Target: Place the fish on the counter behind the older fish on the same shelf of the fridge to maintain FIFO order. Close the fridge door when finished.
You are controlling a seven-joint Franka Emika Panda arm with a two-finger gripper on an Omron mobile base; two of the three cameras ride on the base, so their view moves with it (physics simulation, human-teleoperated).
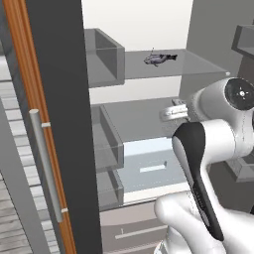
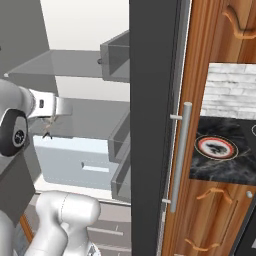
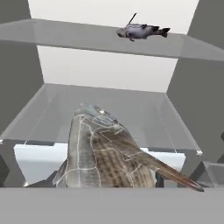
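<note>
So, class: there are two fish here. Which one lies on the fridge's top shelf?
The older fish, small and far, rests on the shelf; the fish is held in the gripper.

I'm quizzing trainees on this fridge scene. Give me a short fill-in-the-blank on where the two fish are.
1. The older fish lies on the ____ shelf of the fridge.
2. The fish close before the hand camera is held by the ____.
3. The fridge door stands ____.

Missing words: top; gripper; open
</note>
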